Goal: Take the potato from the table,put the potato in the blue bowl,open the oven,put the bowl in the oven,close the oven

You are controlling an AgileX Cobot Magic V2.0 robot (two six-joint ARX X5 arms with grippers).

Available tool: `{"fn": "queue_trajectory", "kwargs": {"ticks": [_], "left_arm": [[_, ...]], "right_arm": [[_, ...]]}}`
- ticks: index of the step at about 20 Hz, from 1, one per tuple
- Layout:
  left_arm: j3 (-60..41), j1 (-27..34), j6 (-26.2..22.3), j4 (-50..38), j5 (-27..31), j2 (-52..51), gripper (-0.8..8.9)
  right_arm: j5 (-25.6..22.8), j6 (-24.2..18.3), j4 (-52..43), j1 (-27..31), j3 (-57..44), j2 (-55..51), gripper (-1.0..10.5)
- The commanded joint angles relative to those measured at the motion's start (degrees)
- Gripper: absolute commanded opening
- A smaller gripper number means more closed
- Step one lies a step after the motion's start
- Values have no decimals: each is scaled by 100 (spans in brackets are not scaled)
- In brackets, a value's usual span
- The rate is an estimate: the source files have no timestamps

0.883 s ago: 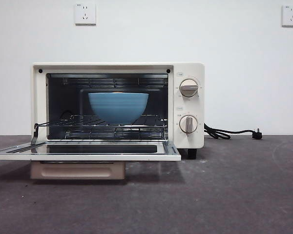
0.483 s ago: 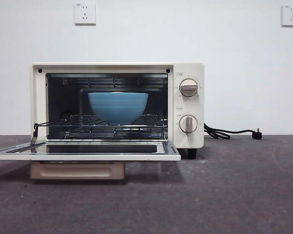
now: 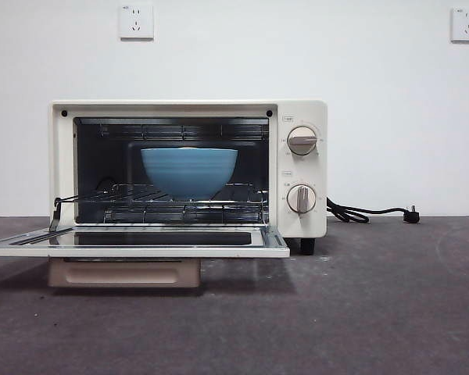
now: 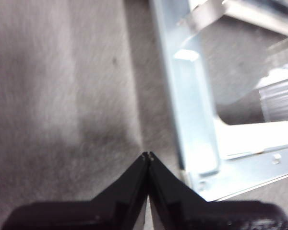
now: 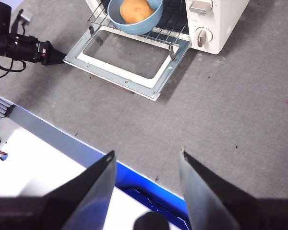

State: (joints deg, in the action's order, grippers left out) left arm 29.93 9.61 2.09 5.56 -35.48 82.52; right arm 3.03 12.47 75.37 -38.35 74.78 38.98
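In the front view, the cream-white countertop toaster oven (image 3: pixel 189 168) with two grey knobs is seen standing on the dark grey, mottled bench (image 3: pixel 359 312). Its glass door (image 3: pixel 137 242) is let down flat in front of the oven, with the beige bar handle (image 3: pixel 125 273) hanging beneath the door's front edge. The deep, round, matte blue bowl (image 3: pixel 189 172) is seen resting on the wire rack (image 3: pixel 164 195) inside the oven. No hand is shown in this view.

In the left wrist view, the left hand (image 4: pixel 148 155) is seen with its two black jaws pressed together, nothing held between them. It is placed just beside a corner of the lowered oven door (image 4: pixel 192 143), low over the bench.

In the right wrist view, the right hand (image 5: pixel 146 160) is seen with its jaws spread wide and empty, held high and well apart from the oven (image 5: pixel 216 24). The orange-brown oval potato (image 5: pixel 136 10) is shown lying in the blue bowl (image 5: pixel 134 21) inside the oven. The left hand (image 5: pixel 50 52) is seen touching or nearly touching the door's outer corner.

The step in hand is judged to be the closing of the oven, everything before it being done. For the next move, the left hand's tip would need to be slipped under the door's edge and the door swung up until it is shut.
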Motion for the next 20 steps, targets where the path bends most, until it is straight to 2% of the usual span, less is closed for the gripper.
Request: {"fn": "queue_trajectory", "kwargs": {"ticks": [1, 5, 15, 20], "left_arm": [[-50, 13, -37, -155, -315, 177, -9], [-48, 13, 22, -363, -807, 221, -9], [52, 17, 852, -1193, -2085, 219, -8], [155, 17, 1351, -1768, -2203, 214, -8]], "right_arm": [[0, 59, -26, -13, 0, -15, 218], [-4, 59, -28, -13, 0, -15, 218], [-20, 59, -76, -13, 0, -15, 218], [-35, 109, -76, -13, 0, -15, 218]]}}
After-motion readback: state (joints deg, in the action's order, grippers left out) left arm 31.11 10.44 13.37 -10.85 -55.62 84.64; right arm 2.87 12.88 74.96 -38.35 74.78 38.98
